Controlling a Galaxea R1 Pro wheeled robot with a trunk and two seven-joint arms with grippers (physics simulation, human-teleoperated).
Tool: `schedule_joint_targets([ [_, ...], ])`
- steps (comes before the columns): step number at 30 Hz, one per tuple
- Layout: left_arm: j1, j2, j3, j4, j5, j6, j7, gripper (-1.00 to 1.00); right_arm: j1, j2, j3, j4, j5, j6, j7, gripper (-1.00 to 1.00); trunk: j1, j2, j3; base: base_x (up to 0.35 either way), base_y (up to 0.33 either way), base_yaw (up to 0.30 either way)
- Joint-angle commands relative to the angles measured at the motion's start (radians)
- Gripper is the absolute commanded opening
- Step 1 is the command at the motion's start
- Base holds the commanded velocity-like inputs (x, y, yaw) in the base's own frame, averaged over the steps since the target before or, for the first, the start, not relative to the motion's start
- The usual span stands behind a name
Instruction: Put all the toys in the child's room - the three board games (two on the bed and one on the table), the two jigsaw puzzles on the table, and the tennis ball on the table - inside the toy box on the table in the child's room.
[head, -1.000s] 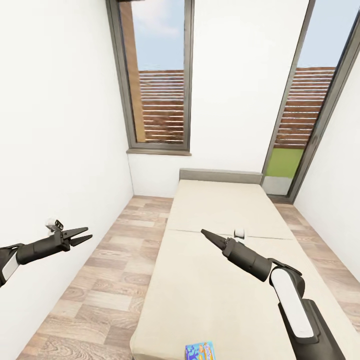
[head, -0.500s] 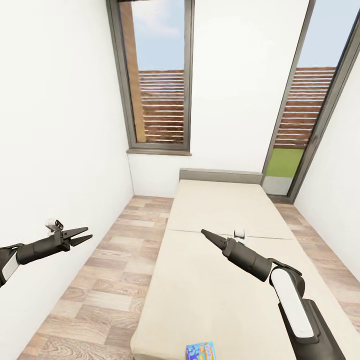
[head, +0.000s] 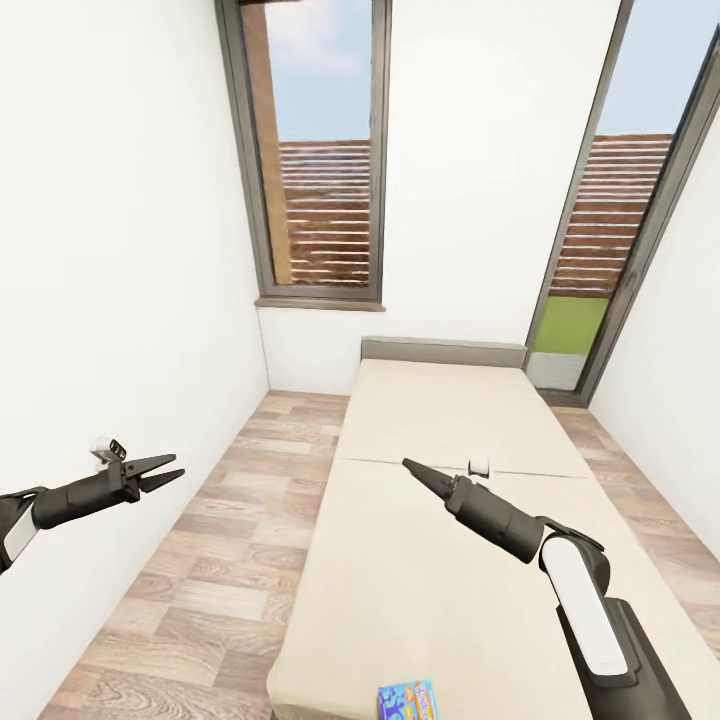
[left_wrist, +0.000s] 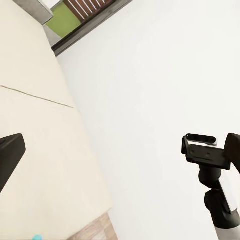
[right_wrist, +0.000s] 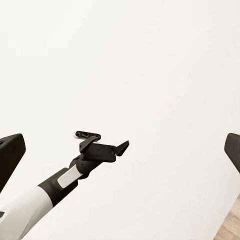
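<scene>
**Game box almost out of sight at the bed's near end**

From the head camera we see the bed (head: 450, 520) at centre and the small blue board game (head: 407, 700) at the bottom edge; we risk losing sight of it. The left gripper (head: 165, 473) is wide open, the right gripper (head: 410, 467) is too, both empty.

In the left wrist view, the mattress lies at left.

In the right wrist view, we face the white wall (right_wrist: 150, 60); a blind reach could strike it.

Matt beige cloth bed (head: 450, 560) over wood-plank floor (head: 200, 580).
</scene>
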Motion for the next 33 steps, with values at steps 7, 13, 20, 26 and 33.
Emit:
schedule_joint_targets([
  [7, -0.001, 0.001, 0.001, 0.000, -0.001, 0.010, -0.004, 1.00, -0.001, 0.000, -0.001, 0.000, -0.002, 0.006, 0.001, 1.00, 0.001, -0.002, -0.002, -0.027, 0.091, 0.000],
  [13, -0.001, 0.001, 0.001, -0.001, -0.001, 0.009, -0.004, 1.00, -0.001, 0.000, -0.001, 0.000, -0.003, 0.006, 0.002, 1.00, 0.001, -0.002, -0.001, -0.074, 0.144, -0.032],
  [20, -0.001, 0.001, 0.000, -0.001, -0.001, 0.008, -0.004, 1.00, -0.001, 0.000, -0.001, 0.000, -0.003, 0.006, 0.002, 1.00, 0.001, -0.002, 0.003, -0.043, 0.052, -0.171],
  [26, -0.001, 0.001, 0.000, -0.001, -0.001, 0.008, -0.004, 1.00, -0.001, 0.000, -0.001, 0.000, -0.003, 0.006, -0.002, 1.00, 0.001, -0.002, 0.005, -0.071, 0.092, -0.073],
  [33, -0.001, 0.001, 0.000, -0.002, -0.001, 0.008, -0.004, 1.00, -0.001, 0.000, -0.001, 0.000, -0.003, 0.006, -0.002, 1.00, 0.001, -0.002, 0.006, -0.012, 0.051, -0.015],
])
